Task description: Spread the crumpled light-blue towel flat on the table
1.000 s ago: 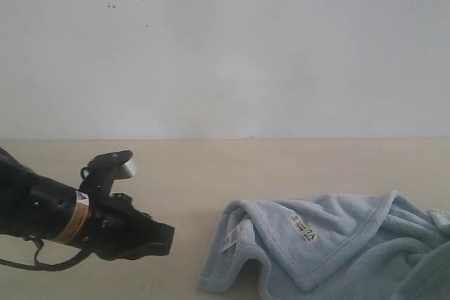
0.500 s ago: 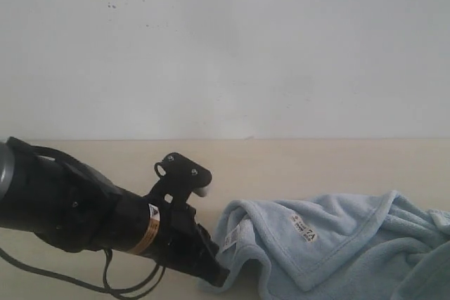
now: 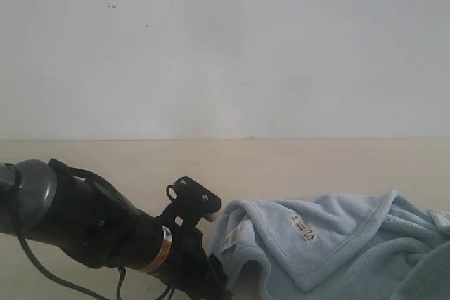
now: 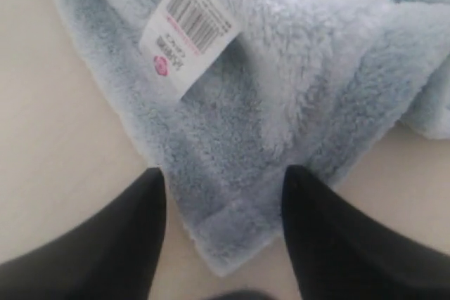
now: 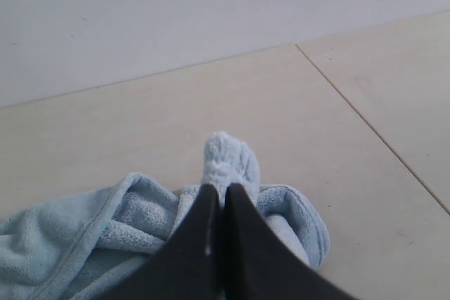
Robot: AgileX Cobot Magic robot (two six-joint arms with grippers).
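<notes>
The left tool (image 4: 225, 173), fingers spread partway and released, straddles a hemmed corner of the light-blue towel (image 4: 295, 82) on the beige bench (image 4: 56, 138). The corner lies between the two black fingers (image 4: 133, 237) and points back toward the wrist. A white barcode tag (image 4: 186, 29) is sewn just beyond that corner.

The right tool (image 5: 221, 194) is clenched, and a tuft of the towel (image 5: 228, 159) stands up at its closed tips, pinched there. The rest of the cloth trails away in folds toward the wrist.

From the exterior camera, the towel (image 3: 337, 244) lies crumpled at the lower right. Its long axis runs left to right across the bench (image 3: 316, 163) and passes out of frame at the right edge. The near-left end is rolled over on itself, and a hemmed border (image 3: 351, 244) crosses the top layer on a slant. A small printed label (image 3: 304, 227) faces up near that border. The black left arm (image 3: 91, 230) reaches in low from the left, with its tip at the towel's left end.

Bare bench lies open behind the towel as far as the white wall (image 3: 225, 47), and also to the left of it. In the right wrist view a thin seam (image 5: 365, 124) crosses the bench beyond the tuft, with bare surface on both sides.
</notes>
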